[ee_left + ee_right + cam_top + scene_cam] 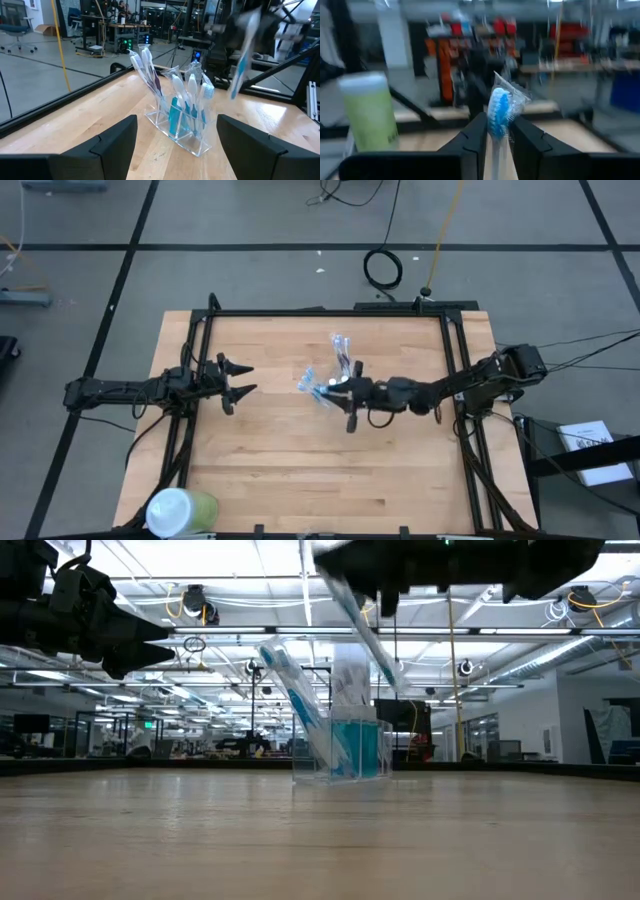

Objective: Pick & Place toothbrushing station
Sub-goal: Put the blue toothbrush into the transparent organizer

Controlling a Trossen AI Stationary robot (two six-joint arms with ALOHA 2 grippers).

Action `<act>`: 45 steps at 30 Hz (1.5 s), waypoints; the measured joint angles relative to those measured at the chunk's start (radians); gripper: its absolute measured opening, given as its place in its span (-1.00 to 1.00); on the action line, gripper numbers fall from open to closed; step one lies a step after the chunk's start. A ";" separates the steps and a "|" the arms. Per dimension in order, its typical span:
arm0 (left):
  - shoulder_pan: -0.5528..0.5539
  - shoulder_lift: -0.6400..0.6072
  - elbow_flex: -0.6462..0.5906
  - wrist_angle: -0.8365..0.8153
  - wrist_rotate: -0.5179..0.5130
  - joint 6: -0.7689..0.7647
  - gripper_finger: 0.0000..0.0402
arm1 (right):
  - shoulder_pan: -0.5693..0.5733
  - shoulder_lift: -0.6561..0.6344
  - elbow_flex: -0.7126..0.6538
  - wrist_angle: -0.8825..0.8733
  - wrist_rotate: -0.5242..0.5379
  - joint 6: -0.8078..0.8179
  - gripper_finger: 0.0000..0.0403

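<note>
A: Biggest first: we have the wooden table (300, 470) filling the centre of the high view, with both arms reaching in from its sides. At the lower left of that frame stands the green cup (182, 511) with its white lid, which we leave alone.

B: Then the clear holder (180, 132) at mid-table, with wrapped toothbrushes (192, 97) standing and leaning in it. Our right gripper (349, 398) sits just right of it in the high view, fingers pinched nearly closed on one wrapped toothbrush (498, 112), the blue head poking up between them in its own wrist view.

A: And the left gripper (235, 380)?

B: It waits at centre left, well apart from the holder, jaws spread wide and holding nothing (the left wrist view shows both fingers framing the holder from afar).

A: What worries us from here?

B: In our judgement the held brush hangs tilted, upper right in the left wrist view. If it comes down at that slant it could snag on the crinkled wrappers already in the holder, or nudge the light holder sideways. The grip is on slippery wrapping too, so it might slide.

A: What can't we make out?

B: The low view cuts the right arm off at the top edge. We cannot count the brushes, nor tell which compartments are free; small tubes, if any, we cannot pick out.
</note>
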 joint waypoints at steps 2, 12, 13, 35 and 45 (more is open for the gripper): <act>0.000 0.000 0.000 0.000 0.000 0.000 0.41 | -0.011 0.000 0.000 0.087 -0.036 -0.033 -0.70; 0.000 0.000 0.000 0.000 0.000 0.000 0.41 | -0.087 0.027 0.001 0.256 -0.035 -0.091 -0.70; 0.000 0.000 0.000 0.000 0.000 0.000 0.41 | -0.096 0.037 0.001 0.273 -0.035 -0.083 -0.70; 0.000 0.000 0.000 0.000 0.000 0.000 0.41 | -0.160 0.344 0.028 0.554 -0.033 -0.024 -0.70; 0.000 0.000 0.000 0.000 0.000 0.000 0.41 | -0.151 0.420 0.028 0.554 -0.033 0.034 -0.70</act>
